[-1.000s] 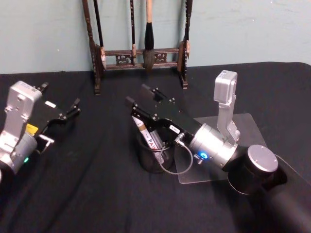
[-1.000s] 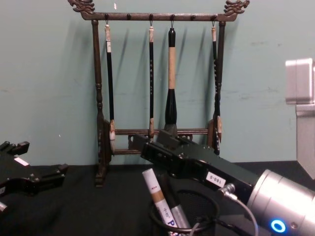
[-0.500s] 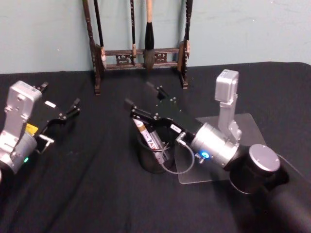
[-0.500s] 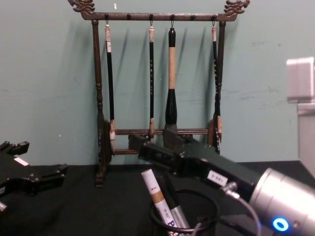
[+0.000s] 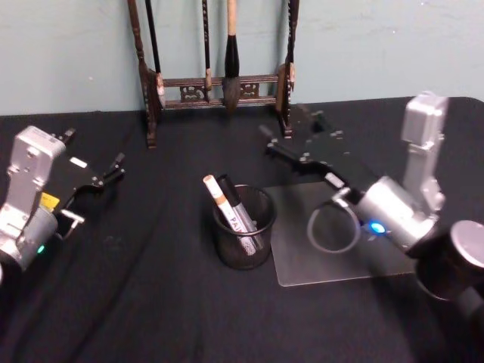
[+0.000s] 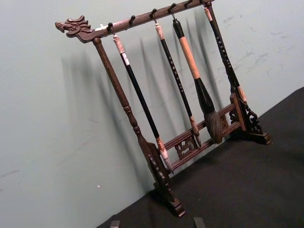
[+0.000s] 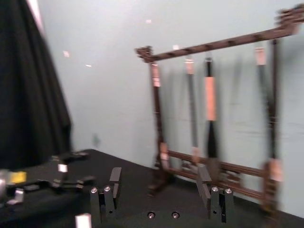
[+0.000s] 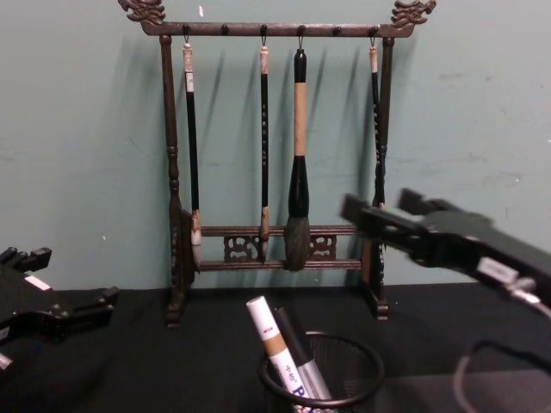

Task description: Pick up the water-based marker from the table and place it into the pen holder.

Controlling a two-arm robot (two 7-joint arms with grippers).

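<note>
A: Nearest the robot?
B: Black table (image 5: pixel 151 318), covered in dark cloth. On it, a clear flat sheet (image 5: pixel 325 257) lying just right of the pen holder (image 5: pixel 243 227).

A: And the marker?
B: Standing tilted inside the pen holder, white cap end leaning up and left, well above the rim. Marker (image 5: pixel 227 212) white with a tan band below the cap; blue letters on the barrel, possibly "PA", rest hidden by the mesh. A 2nd, dark pen beside it, touching.

A: Right gripper?
B: Right gripper (image 5: pixel 291 130) lifted, past and to the right of the holder, above the table near the right foot of the brush rack. Jaws spread wide, holding nothing; in the right wrist view 2 fingers (image 7: pixel 115 180) well apart with only the rack between them. A small white label on its body in the chest view, too blurred to read.

A: Left?
B: Left gripper (image 5: pixel 117 168) parked at the left edge, low over the cloth; fingers wide apart, gripping nothing.

A: Farthest back?
B: Wooden brush rack (image 8: pixel 284 249) against the pale green wall (image 8: pixel 86 129), 4 brushes (image 8: pixel 298 172) hanging from its carved top bar.
</note>
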